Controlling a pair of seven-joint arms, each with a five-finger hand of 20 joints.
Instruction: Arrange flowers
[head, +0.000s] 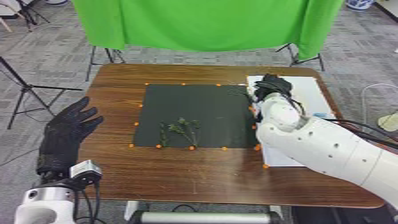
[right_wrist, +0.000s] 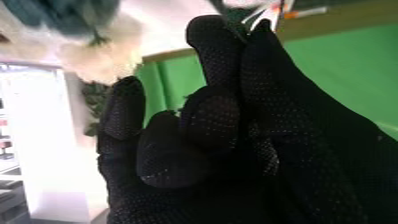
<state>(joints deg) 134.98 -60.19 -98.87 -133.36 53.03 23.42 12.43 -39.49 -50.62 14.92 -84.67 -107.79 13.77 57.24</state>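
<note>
In the head view, you get the right hand too small to read in detail at upper right, the white board partly hidden under its arm, and sprigs too small to identify near centre. In the wrist view, your pale blooms blur at upper left, and the top edge crops the green piece at the fingertips.

We can read no text, label, brand, number or sign on anything in either of the views.
</note>
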